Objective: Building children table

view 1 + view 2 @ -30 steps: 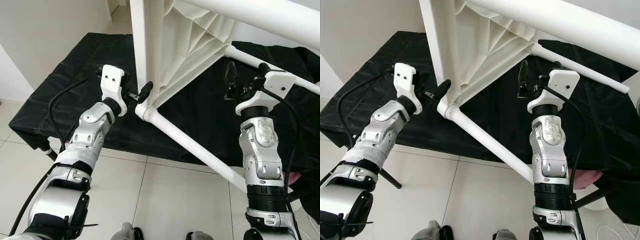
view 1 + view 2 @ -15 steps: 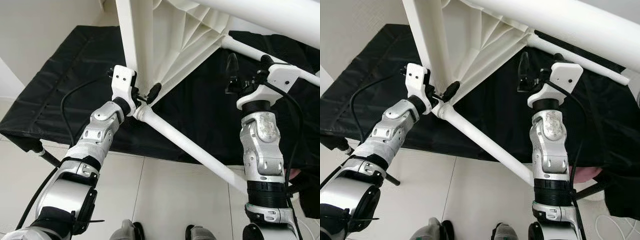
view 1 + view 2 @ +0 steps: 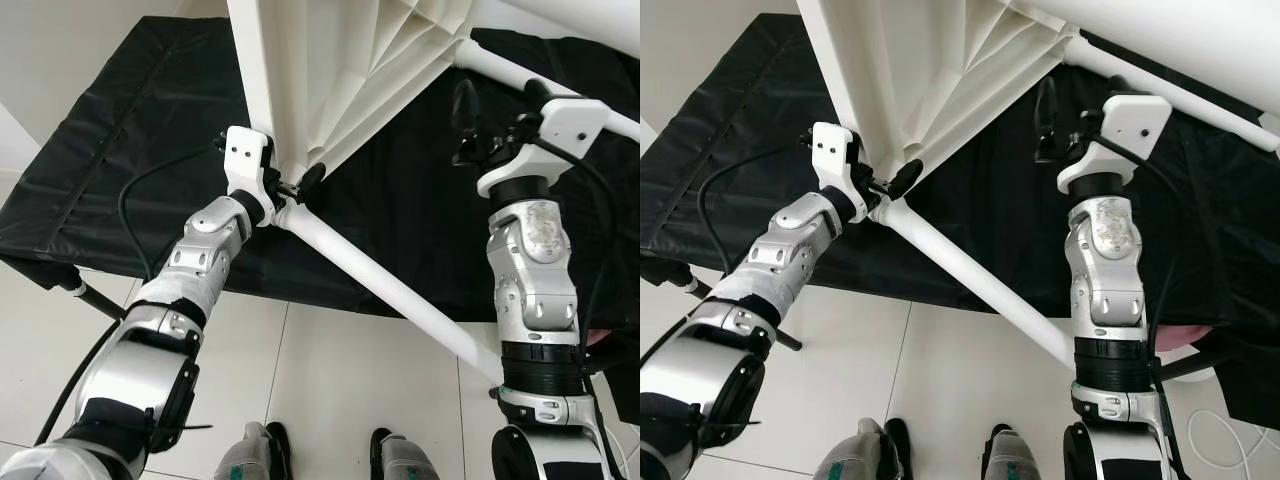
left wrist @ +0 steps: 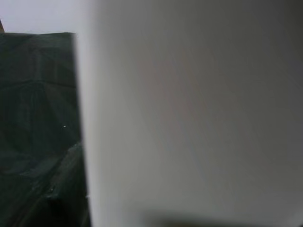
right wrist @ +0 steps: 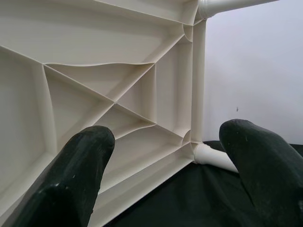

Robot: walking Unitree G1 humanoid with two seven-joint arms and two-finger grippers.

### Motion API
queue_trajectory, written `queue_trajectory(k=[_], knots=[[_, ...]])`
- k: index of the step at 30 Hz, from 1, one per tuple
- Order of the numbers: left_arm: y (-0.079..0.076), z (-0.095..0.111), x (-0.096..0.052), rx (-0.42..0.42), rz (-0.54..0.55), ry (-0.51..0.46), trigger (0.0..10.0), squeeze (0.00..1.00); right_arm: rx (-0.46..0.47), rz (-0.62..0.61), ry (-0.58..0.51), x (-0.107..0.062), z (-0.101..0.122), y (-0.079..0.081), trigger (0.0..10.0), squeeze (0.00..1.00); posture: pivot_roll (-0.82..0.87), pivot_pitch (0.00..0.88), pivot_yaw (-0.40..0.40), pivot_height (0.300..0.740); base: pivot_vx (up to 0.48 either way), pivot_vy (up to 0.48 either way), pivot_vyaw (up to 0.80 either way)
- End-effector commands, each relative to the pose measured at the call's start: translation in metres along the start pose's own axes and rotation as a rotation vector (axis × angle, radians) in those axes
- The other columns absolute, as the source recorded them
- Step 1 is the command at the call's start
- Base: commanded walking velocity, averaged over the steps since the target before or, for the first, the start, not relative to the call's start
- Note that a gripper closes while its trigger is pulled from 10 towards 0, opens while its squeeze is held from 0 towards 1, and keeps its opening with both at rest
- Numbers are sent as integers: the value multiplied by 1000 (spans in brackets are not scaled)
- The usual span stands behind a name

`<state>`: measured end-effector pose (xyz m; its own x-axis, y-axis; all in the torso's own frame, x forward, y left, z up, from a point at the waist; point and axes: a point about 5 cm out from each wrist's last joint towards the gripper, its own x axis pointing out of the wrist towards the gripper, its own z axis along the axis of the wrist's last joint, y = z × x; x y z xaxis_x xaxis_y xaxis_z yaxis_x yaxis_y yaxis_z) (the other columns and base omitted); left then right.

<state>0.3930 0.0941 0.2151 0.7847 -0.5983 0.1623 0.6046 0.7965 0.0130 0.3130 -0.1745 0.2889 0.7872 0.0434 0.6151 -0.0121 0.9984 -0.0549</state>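
A white plastic children's table lies tipped on a black cloth [image 3: 110,170], its ribbed underside [image 3: 385,60] facing me. One white round leg [image 3: 390,290] runs from the corner socket [image 3: 290,213] down toward my right arm. My left gripper [image 3: 305,185] is pressed in at that corner, one black finger lying against the rim; its other finger is hidden. In the left wrist view a blurred white surface [image 4: 189,118] sits very close. My right gripper [image 5: 175,175] is raised to the right of the table, open, with nothing between its fingers [image 5: 80,165].
A second white leg [image 3: 520,75] crosses behind my right wrist. The black cloth covers a low platform with tiled floor [image 3: 330,400] in front of it. My feet [image 3: 260,455] stand on the tiles. Something pink [image 3: 1185,340] lies at the cloth's right edge.
My left gripper moved down and to the right from clear of the table to right against its corner by the leg socket. The camera tilted down. The right gripper stayed raised and open.
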Motion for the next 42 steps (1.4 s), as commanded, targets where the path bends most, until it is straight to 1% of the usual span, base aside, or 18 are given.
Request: queue_trajectory(k=[1,15,16,17,18,23,25,27,30,31,33,34,35,37,38,39,41,42], knots=[[-17,5,0,17,-358,-14,10000,0,-6,0,-7,0,2,-1,10000,0,-196,212,104,740,0,0,0],[-11,21,6,13,-310,-77,10000,0,-27,-31,-17,1,6,-10,10000,0,-214,221,106,740,0,0,0],[-11,22,7,1,-302,-86,4706,0,-28,-30,-18,1,6,-10,10000,0,-213,224,102,740,0,0,0],[-11,22,7,1,-302,-86,4706,0,-28,-30,-18,1,6,-10,10000,0,-213,224,102,740,0,0,0],[-9,24,6,-5,-296,-103,0,0,-27,-29,-17,2,6,-11,10000,0,-211,224,98,740,0,0,0],[-8,25,6,-9,-292,-114,0,0,-23,-29,-17,3,6,-11,10000,0,-211,224,98,740,0,0,0],[-4,28,5,-4,-279,-125,0,0,-20,-27,-18,4,6,-10,10000,0,-203,227,93,740,0,0,0],[5,33,0,31,-236,-141,0,0,-13,-24,-18,6,5,-9,10000,0,-190,231,87,740,0,0,0],[10,35,-3,44,-213,-151,0,0,-11,-22,-17,6,5,-8,10000,0,-187,231,86,740,0,0,0],[15,38,-7,65,-187,-159,0,0,-7,-21,-16,6,4,-7,10000,0,-176,232,82,740,0,0,0],[15,38,-7,65,-187,-159,0,0,-7,-21,-16,6,4,-7,10000,0,-176,232,82,740,0,0,0],[29,48,-15,116,-121,-183,0,0,0,-18,-13,8,3,-6,10000,0,-165,235,77,740,0,0,0],[29,48,-15,116,-121,-183,0,0,0,-18,-13,8,3,-6,10000,0,-165,235,77,740,0,0,0],[41,57,-23,158,-77,-199,0,0,5,-16,-14,9,3,-5,10000,0,-161,237,76,740,0,0,0],[41,57,-23,158,-77,-199,0,0,5,-16,-14,9,3,-5,10000,0,-161,237,76,740,0,0,0],[47,61,-27,175,-58,-205,0,0,6,-15,-15,9,3,-4,10000,0,-159,237,75,740,0,0,0],[47,61,-27,175,-58,-205,0,0,6,-15,-15,9,3,-4,10000,0,-159,237,75,740,0,0,0],[54,65,-33,197,-27,-208,0,0,8,-14,-15,10,2,-4,10000,0,-157,240,74,740,0,0,0]])
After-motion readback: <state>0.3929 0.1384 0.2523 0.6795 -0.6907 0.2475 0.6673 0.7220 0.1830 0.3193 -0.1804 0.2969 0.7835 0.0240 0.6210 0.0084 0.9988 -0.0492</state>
